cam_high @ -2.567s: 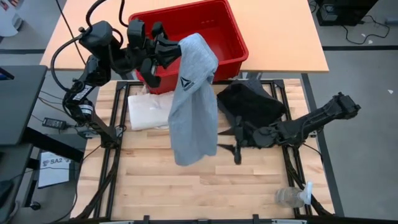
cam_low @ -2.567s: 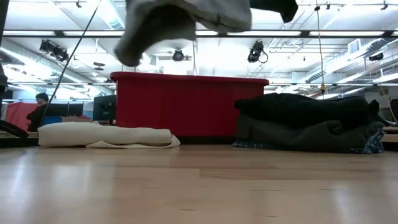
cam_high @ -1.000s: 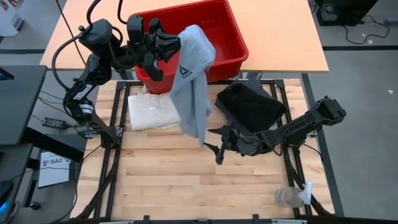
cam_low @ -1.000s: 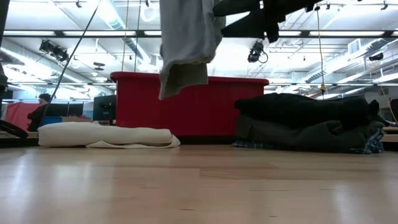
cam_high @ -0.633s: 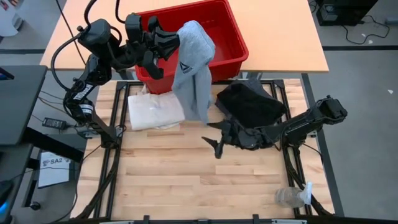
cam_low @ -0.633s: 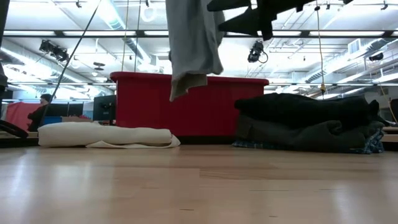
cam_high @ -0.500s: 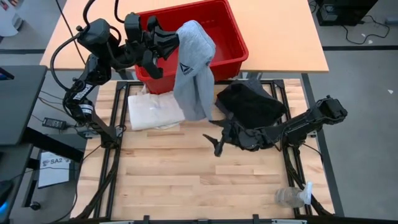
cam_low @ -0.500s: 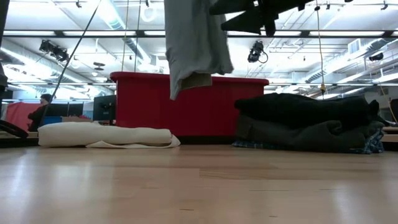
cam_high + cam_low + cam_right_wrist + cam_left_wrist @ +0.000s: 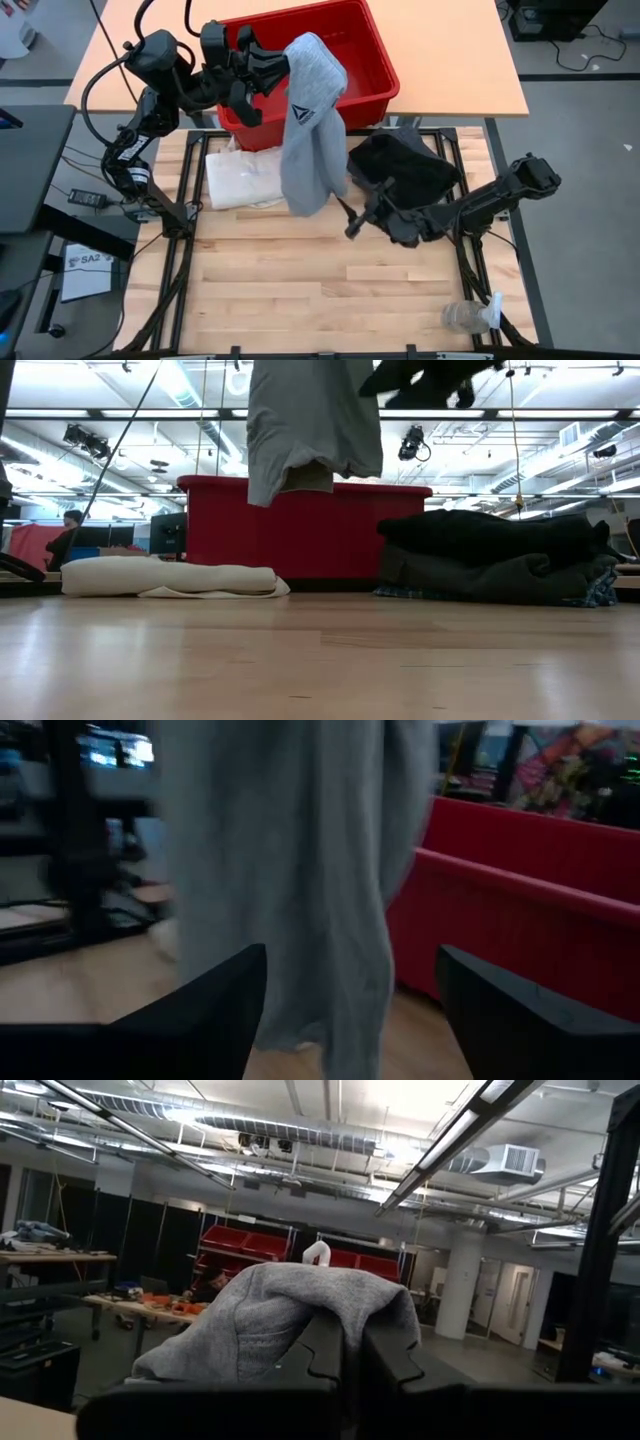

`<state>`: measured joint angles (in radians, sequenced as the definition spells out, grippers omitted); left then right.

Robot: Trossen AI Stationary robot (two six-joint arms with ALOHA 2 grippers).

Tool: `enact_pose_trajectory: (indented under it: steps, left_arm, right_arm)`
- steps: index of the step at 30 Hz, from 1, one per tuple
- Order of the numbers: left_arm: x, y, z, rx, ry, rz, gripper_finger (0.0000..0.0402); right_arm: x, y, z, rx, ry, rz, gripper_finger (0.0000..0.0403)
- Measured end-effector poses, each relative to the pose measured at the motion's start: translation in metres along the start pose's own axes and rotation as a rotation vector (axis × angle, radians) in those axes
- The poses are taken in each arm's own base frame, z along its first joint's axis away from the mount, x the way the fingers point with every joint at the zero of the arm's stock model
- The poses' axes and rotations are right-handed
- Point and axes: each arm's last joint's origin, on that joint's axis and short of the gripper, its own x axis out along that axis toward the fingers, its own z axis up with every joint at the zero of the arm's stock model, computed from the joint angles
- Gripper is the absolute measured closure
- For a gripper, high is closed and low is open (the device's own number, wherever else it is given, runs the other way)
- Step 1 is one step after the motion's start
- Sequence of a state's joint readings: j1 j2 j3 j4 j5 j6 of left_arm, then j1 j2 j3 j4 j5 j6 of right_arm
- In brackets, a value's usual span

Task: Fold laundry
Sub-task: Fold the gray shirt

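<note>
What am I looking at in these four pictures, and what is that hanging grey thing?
Two dark robot arms work at a wooden table. One camera looks straight down, one sits at table height, and one rides on each wrist. The left gripper is shut on a light grey T-shirt, holding it up in the air. The right gripper is open beside the shirt's lower edge, holding nothing. On the table lie a folded cream cloth, a pile of dark garments, a red plastic bin and a clear plastic bottle.
</note>
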<state>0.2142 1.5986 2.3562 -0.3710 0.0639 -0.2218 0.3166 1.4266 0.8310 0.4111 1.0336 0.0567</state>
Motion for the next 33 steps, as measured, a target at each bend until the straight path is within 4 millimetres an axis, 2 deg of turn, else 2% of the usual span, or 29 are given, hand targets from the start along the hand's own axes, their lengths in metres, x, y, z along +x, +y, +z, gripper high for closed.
enact_pose_trajectory:
  steps: [4,9,11,14,17,18,21,26,30,33]
  left_arm:
    - [0.0,0.0,0.0,-0.004,0.001,-0.001,0.0386]
    - [0.0,0.0,0.0,-0.004,0.0,-0.001,0.0386]
    - [0.0,0.0,0.0,-0.002,0.0,-0.001,0.0386]
    - [0.0,0.0,-0.001,0.016,0.013,0.003,0.0386]
    - [0.0,0.003,-0.006,0.01,0.063,0.025,0.0386]
    - [-0.001,0.004,-0.009,-0.003,0.095,0.045,0.0386]
    - [-0.002,0.008,-0.024,-0.028,0.229,0.102,0.0386]
    - [-0.006,0.006,-0.054,-0.043,0.489,0.143,0.0386]
    - [-0.025,-0.003,-0.077,0.004,0.753,0.274,0.0386]
    - [-0.038,-0.009,-0.087,0.05,0.879,0.387,0.0386]
  right_arm:
    - [-0.007,0.004,0.001,-0.003,-0.008,-0.008,0.0114]
    - [0.025,-0.008,-0.005,0.017,0.022,0.076,0.0125]
    - [0.036,-0.017,-0.006,0.039,0.033,0.049,0.0148]
    - [0.042,-0.025,-0.003,0.071,0.032,0.043,0.0227]
    - [0.037,-0.028,0.002,0.076,0.036,0.093,0.0355]
    - [0.034,-0.029,0.004,0.053,0.041,0.109,0.0378]
    - [0.027,-0.036,0.007,0.024,0.081,0.109,0.0393]
    - [0.008,-0.055,0.018,-0.098,0.255,0.1,0.0397]
    - [-0.009,-0.069,0.034,-0.22,0.35,0.129,0.0398]
    - [-0.018,-0.08,0.051,-0.296,0.385,0.134,0.0398]
